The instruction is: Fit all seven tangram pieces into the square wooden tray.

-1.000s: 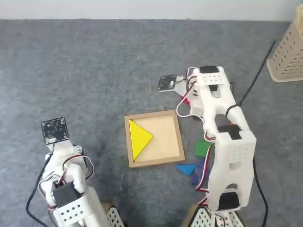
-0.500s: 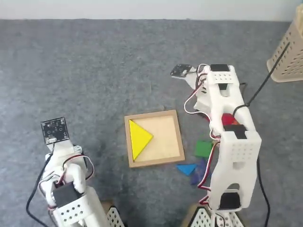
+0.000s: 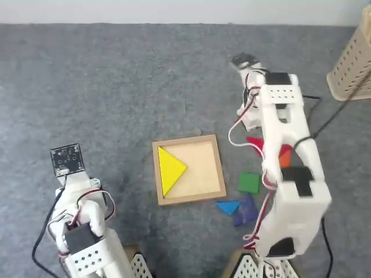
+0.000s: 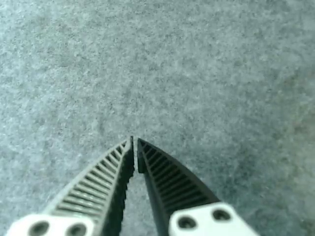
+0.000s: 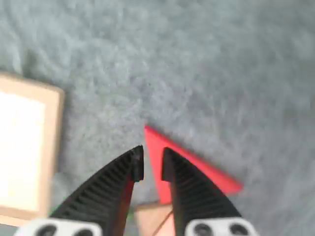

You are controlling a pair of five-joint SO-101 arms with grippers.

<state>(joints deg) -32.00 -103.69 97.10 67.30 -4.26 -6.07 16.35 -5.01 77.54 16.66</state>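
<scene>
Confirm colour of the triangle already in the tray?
Yellow: the triangle sits in the wooden tray, clearest in the high view.

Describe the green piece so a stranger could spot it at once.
Start at the wooden tray in the middle of the grey mat. Loose pieces lie to its right in the high view. The green piece is the square one, between the red piece and the blue triangle.

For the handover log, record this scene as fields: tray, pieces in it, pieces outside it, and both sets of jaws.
Tray: square, wooden, on the carpet
Inside: yellow triangle, along one edge
Outside: red triangle, orange piece, green square, blue triangle, purple piece
Left jaws: shut, over bare carpet
Right jaws: slightly parted, above the red triangle
</scene>
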